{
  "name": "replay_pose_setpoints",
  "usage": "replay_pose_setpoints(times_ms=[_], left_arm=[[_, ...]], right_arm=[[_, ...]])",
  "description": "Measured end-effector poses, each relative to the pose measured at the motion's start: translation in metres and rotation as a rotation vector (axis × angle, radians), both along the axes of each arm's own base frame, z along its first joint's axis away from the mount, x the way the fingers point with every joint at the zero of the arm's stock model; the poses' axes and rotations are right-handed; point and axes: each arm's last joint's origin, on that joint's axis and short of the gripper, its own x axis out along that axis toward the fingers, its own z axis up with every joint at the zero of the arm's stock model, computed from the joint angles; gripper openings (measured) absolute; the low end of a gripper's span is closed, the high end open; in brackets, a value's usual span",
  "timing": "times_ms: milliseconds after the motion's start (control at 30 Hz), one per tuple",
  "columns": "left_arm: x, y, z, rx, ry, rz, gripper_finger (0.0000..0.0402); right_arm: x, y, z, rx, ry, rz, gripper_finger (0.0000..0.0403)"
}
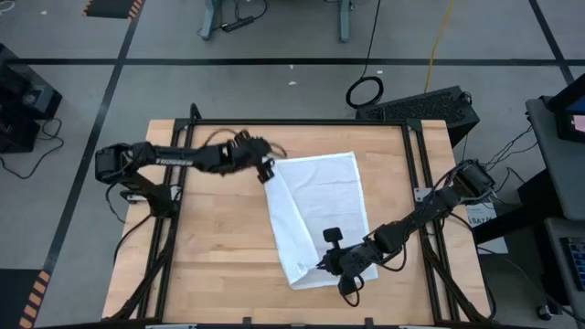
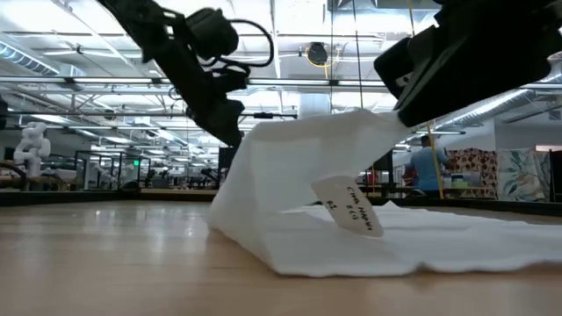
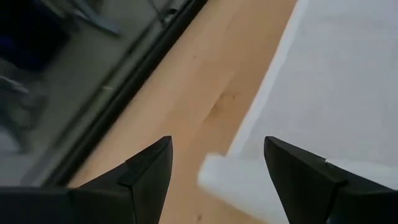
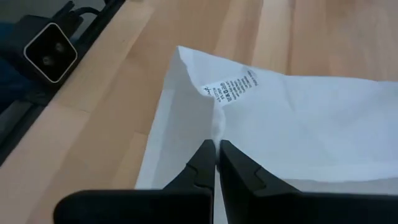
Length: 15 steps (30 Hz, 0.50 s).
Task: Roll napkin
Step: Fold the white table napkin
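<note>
The white napkin lies spread on the wooden table, with its left side turned over in a long band. My right gripper is shut on the napkin near its near edge and holds that part up like a tent; a care label hangs from it. My left gripper stands open over the napkin's far left corner, one finger on either side of it; I cannot tell whether it touches the cloth. My right gripper pinches a raised ridge of the napkin between its two fingers, just short of the care label. The fingers slant down from the table's right. The pinched part is lifted clear; the cloth slopes from it down to the table on both sides.
A black metal frame runs round the table top. Bare wood lies to the left of the napkin. Beyond the far edge, cables and a dark box sit on the floor.
</note>
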Motion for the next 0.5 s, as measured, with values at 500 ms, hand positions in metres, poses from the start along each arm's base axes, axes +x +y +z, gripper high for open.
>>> replay_pose_setpoints(times_ms=[500], left_arm=[[-0.027,0.067,-0.034,-0.407,-0.035,-0.004,0.0258]], right_arm=[[-0.005,0.005,-0.002,-0.005,0.028,0.002,0.0004]])
